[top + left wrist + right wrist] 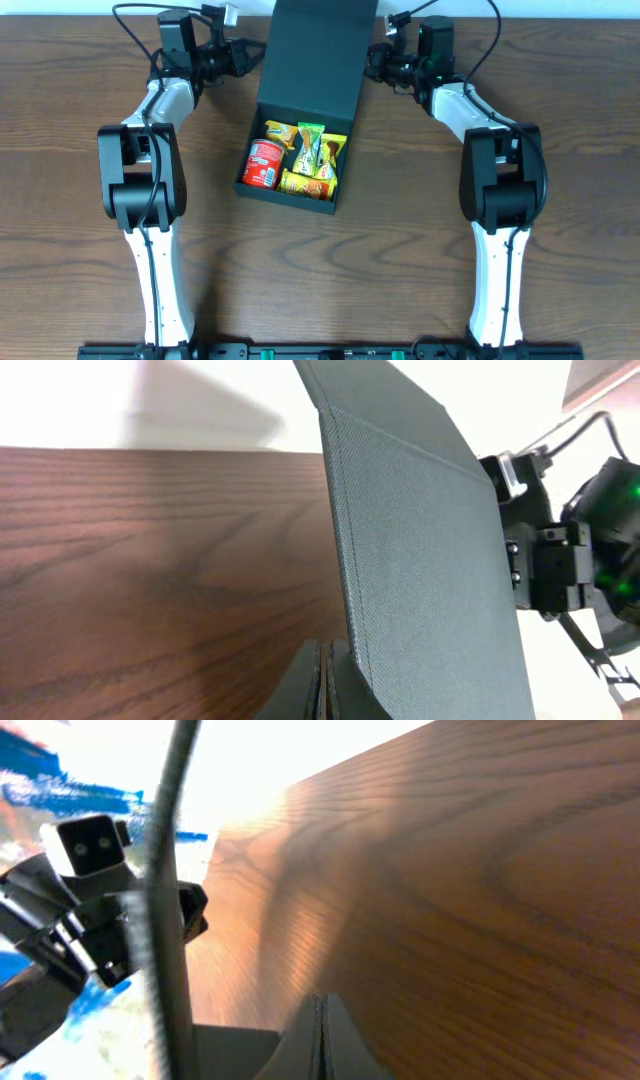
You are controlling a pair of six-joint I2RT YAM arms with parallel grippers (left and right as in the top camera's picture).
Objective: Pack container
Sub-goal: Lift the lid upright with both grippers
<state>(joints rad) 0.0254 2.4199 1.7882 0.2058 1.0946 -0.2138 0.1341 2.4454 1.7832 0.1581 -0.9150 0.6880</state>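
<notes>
The dark teal-green container (262,192) sits open at the table's middle, with its flap lid (318,55) standing up at the back. Inside lie a red can (264,163), yellow packets (281,133) and a green one (311,148). My left gripper (250,55) is shut and empty, its tips right beside the lid's left edge. In the left wrist view the shut fingers (325,685) sit against the lid's (430,560) lower corner. My right gripper (375,58) is shut and empty at the lid's right edge. The right wrist view shows its fingers (320,1038) shut over the wood.
The brown wooden table (560,230) surrounds the box. The right arm's wrist (570,565) shows behind the lid in the left wrist view. The left arm's wrist (90,910) shows beyond a dark upright edge (168,920) in the right wrist view.
</notes>
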